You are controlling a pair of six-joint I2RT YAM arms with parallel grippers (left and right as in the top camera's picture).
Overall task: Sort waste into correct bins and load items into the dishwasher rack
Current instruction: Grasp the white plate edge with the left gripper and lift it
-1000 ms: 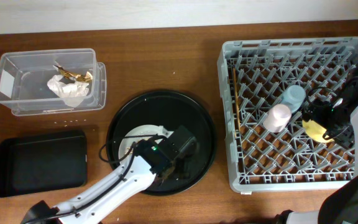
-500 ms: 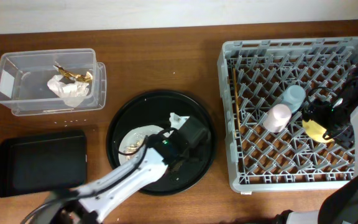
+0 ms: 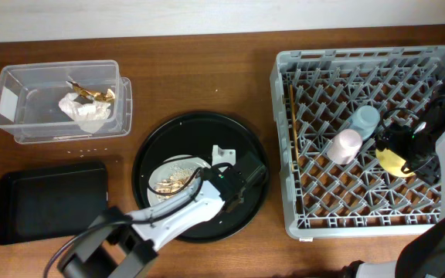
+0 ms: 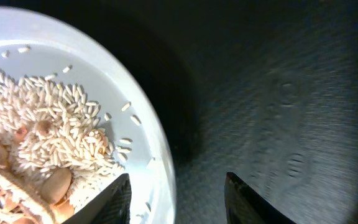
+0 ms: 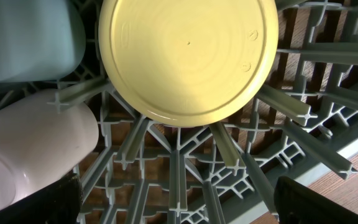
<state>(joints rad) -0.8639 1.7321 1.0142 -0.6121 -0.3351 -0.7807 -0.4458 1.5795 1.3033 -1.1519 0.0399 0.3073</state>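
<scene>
The white plate with beige-brown food scraps lies on a round black tray. My left gripper is at the plate's right rim. In the left wrist view its jaws are open astride the rim of the plate, one finger over the scraps, the other over the tray. My right gripper hangs open and empty over the dishwasher rack, above the upturned yellow bowl. The pink cup, blue cup and chopsticks are in the rack.
A clear plastic box at the back left holds the crumpled wrapper. A shallow black rectangular tray lies in front of it. In the right wrist view the pink cup lies close to the left finger.
My left gripper has slid toward the back across the round tray, uncovering the plate and its scraps, and its jaws have narrowed. The right arm has not moved.
</scene>
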